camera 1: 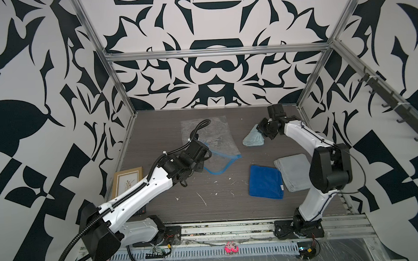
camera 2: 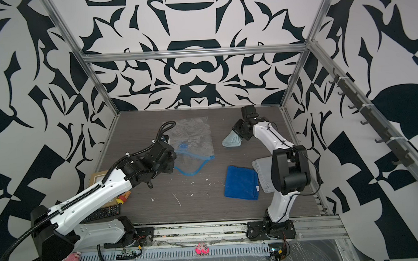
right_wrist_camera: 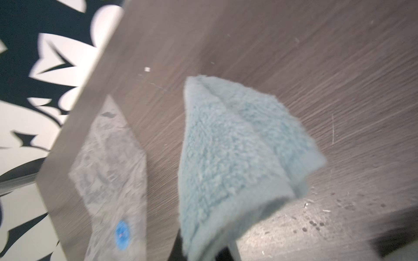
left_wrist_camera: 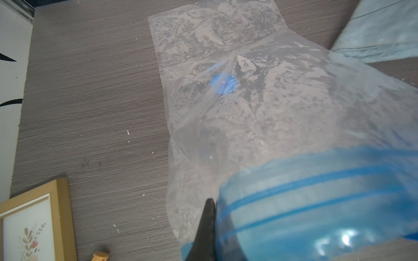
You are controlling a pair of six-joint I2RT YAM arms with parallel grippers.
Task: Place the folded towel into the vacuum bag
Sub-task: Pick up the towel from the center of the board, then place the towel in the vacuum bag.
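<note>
The clear crinkly vacuum bag (camera 1: 210, 135) (camera 2: 191, 136) lies on the table's back middle, with its round blue valve cap (left_wrist_camera: 222, 83) (right_wrist_camera: 122, 232) showing. My left gripper (camera 1: 205, 155) (left_wrist_camera: 214, 208) is shut on the bag's blue zip strip (left_wrist_camera: 316, 203) (camera 1: 219, 168) and holds that end raised, so the mouth gapes. To the right of the bag, my right gripper (camera 1: 261, 136) (right_wrist_camera: 199, 250) is shut on a folded light-blue towel (camera 1: 252, 137) (camera 2: 231, 141) (right_wrist_camera: 230, 146). The towel hangs down and covers most of the jaws.
A folded dark-blue towel (camera 1: 266, 182) and a folded grey towel (camera 1: 293, 172) lie front right, by the right arm. A gold picture frame (camera 1: 127, 180) (left_wrist_camera: 34, 226), a remote (camera 2: 102, 213) and a small toy (camera 2: 122, 199) sit at the left edge. White specks dot the table.
</note>
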